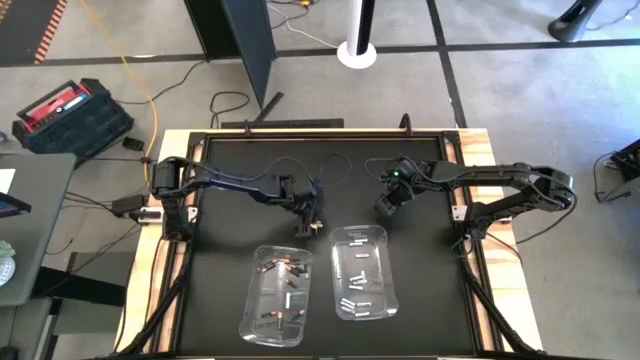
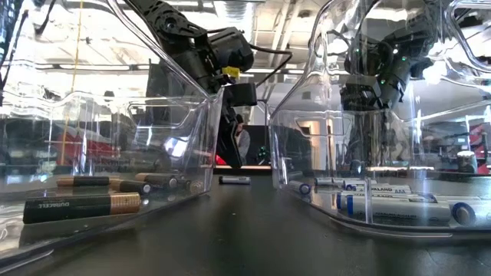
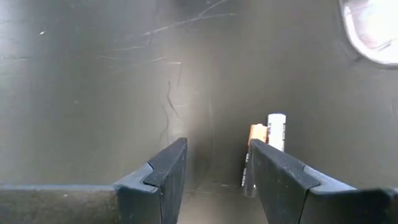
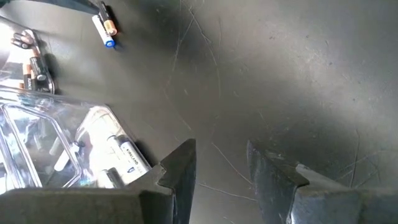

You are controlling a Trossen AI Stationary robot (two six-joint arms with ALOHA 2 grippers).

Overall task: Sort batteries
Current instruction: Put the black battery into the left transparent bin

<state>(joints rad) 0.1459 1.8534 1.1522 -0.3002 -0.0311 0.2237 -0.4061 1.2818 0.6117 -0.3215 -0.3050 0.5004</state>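
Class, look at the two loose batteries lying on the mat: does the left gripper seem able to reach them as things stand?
Probably yes. The left gripper hangs open right by the two loose batteries, on bare mat, and nothing lies between them.

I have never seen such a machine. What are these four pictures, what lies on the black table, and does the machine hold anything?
It is a robot with two arms at a black table. One picture looks down from above, one looks level along the table, and two come from cameras on the wrists. The left gripper hovers open over two loose batteries. The right gripper waits open and empty. Two clear bins stand on the table: the left bin holds dark, copper-ended batteries, the right bin white ones. Nothing is held.
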